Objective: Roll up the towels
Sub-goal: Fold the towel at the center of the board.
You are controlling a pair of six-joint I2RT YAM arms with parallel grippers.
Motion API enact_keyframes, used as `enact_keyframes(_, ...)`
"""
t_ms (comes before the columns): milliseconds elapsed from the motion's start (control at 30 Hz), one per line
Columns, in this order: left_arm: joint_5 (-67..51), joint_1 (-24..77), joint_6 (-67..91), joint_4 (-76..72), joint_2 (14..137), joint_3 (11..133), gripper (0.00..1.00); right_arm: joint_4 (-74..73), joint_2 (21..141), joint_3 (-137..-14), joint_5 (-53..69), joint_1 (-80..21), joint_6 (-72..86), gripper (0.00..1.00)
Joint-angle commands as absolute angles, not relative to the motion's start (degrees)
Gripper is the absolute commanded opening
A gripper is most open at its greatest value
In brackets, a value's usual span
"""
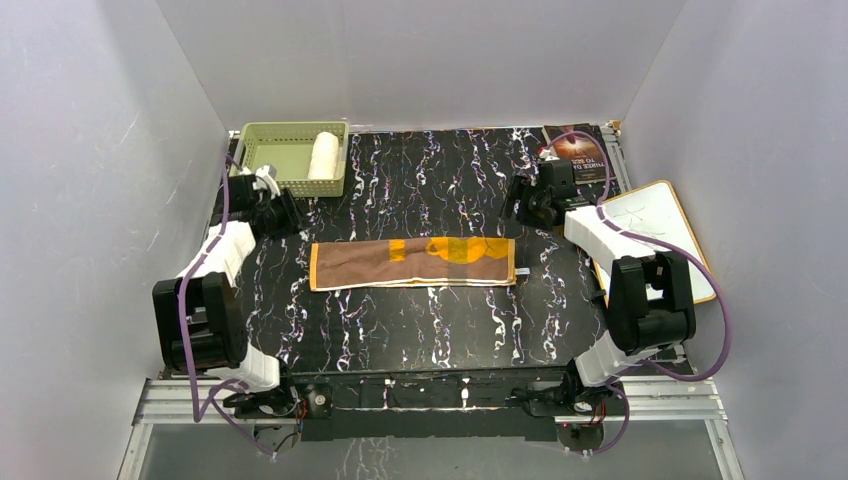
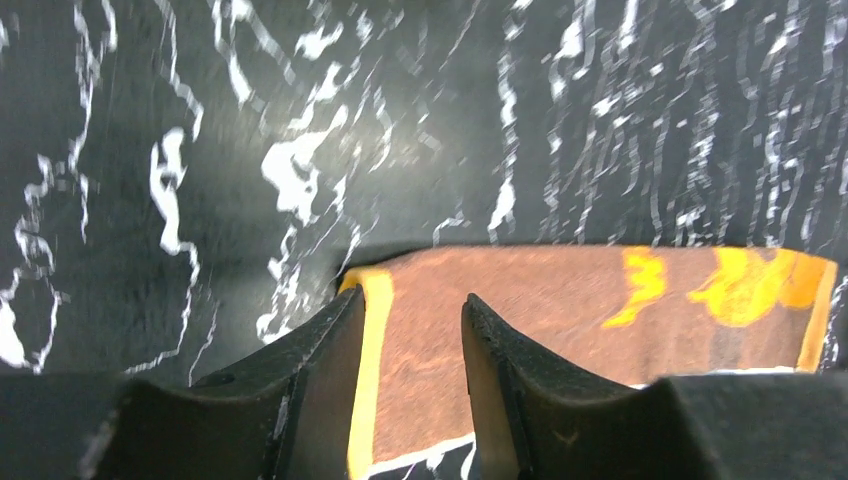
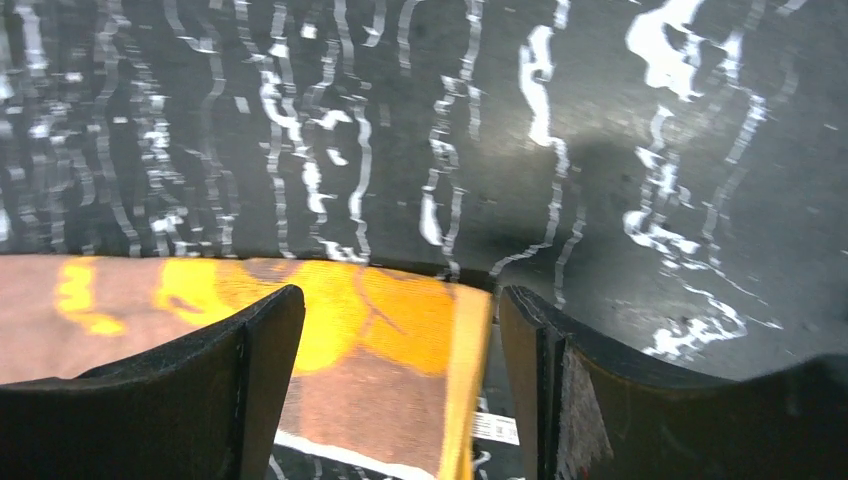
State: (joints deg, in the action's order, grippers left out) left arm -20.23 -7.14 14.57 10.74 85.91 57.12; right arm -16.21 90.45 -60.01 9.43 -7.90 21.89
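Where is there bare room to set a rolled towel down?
Bare: the far strip between basket and book, and the wide near strip between the orange towel and the table's near edge. Crowded: beside the basket, where the left gripper sits, and by the right gripper near the book.

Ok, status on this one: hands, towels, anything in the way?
Left hand and right hand open, one at each end of orange towel. It lies flat, unrolled. White towel rolled, in basket. Nothing blocking.
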Motion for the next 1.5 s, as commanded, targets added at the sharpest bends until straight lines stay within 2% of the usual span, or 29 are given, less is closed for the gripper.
enact_keyframes(0,-23.1,-10.3,13.2,13.9,84.4,51.5,0.38,-19.7,90.2,-59.2,-1.6,-7.5,16.7,0.70)
enact_keyframes(167,-27.3,-11.2,13.7,11.1,85.4,48.7,0.36,-17.8,92.5,-57.4,2.9,-6.3,15.1,0.66)
enact_keyframes(300,-30.2,-11.3,13.3,9.9,87.7,48.6,0.35,-16.7,93.1,-56.0,6.6,-6.2,15.0,0.59)
enact_keyframes(500,-30.1,-11.3,12.4,9.1,90.0,46.8,0.34,-16.0,93.2,-53.9,10.0,-6.2,14.5,0.53)
enact_keyframes(833,-27.6,-11.3,10.3,10.6,98.2,52.8,0.33,-15.4,95.5,-53.9,13.0,-6.2,14.2,0.43)
enact_keyframes(1033,-26.9,-11.2,10.8,10.0,100.9,55.8,0.34,-15.0,96.9,-53.9,13.1,-6.2,14.4,0.42)
enact_keyframes(1100,-27.3,-11.1,11.5,9.1,102.0,57.0,0.35,-14.9,97.8,-54.1,13.6,-6.2,14.6,0.38)
enact_keyframes(1133,-27.8,-11.1,11.8,8.6,102.8,57.6,0.34,-14.8,98.1,-54.3,13.8,-6.2,14.7,0.32)
enact_keyframes(1200,-29.1,-10.7,12.1,8.6,104.9,59.1,0.27,-15.0,98.5,-54.5,14.1,-6.2,14.9,0.18)
enact_keyframes(1267,-29.5,-10.2,11.9,9.0,106.7,59.9,0.05,-15.4,98.5,-54.7,13.3,-6.2,15.0,0.05)
enact_keyframes(1300,-29.2,-10.1,11.7,9.2,107.2,60.1,0.00,-15.6,98.1,-54.9,12.4,-6.2,15.0,0.00)
enact_keyframes(1467,-26.6,-10.2,9.7,10.9,107.3,60.1,0.00,-15.6,95.7,-54.3,6.4,-3.9,17.0,0.00)
